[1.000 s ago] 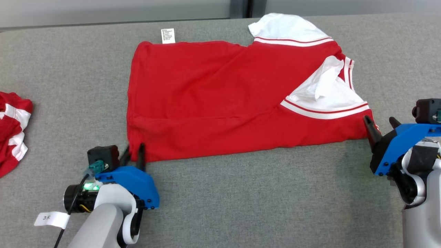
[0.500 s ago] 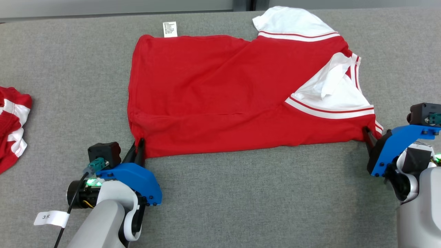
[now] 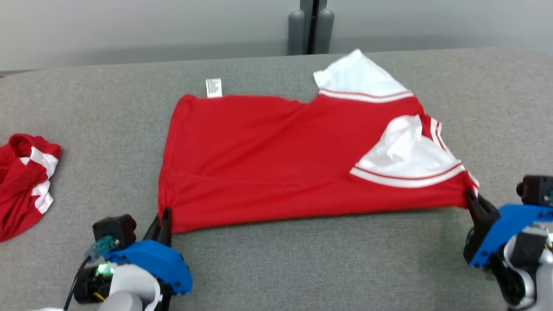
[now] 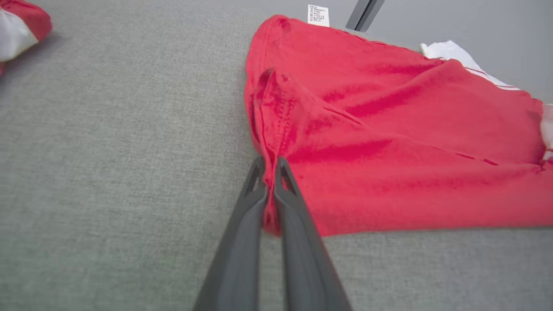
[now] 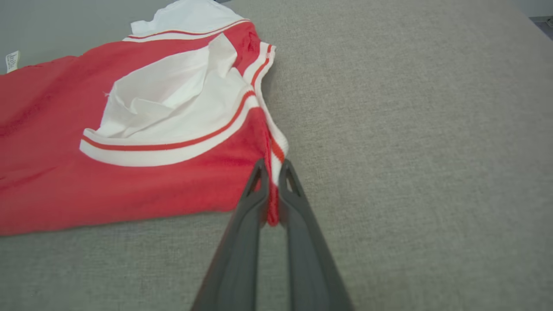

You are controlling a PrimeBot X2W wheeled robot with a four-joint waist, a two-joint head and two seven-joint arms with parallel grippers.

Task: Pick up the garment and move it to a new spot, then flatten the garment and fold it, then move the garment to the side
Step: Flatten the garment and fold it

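A red short-sleeved jersey garment with white striped sleeves lies spread across the middle of the grey cloth-covered counter, its length running along the counter's long side. The left claw is pinched narrow on the garment's hem corner toward the counter's near-left; the left wrist view shows red cloth squeezed between the dark fingers. The right claw is likewise clamped on the striped collar-side corner toward the counter's near-right, with a red and white fold caught between its fingers.

Holding these 2 corners at once reads as a way to keep the near edge taut — so that lifting it toward the counter's far side would fold the cloth over in one straight line.

The near edge looks nearly straight. The far edge is less tidy: a white sleeve pokes out toward the counter's far side, and a small white care label sticks out there too. Bare counter lies beyond the far edge, enough for a fold. A crumpled red and white cloth sits at the counter's left end, well apart — that side is the tighter one for sliding later.
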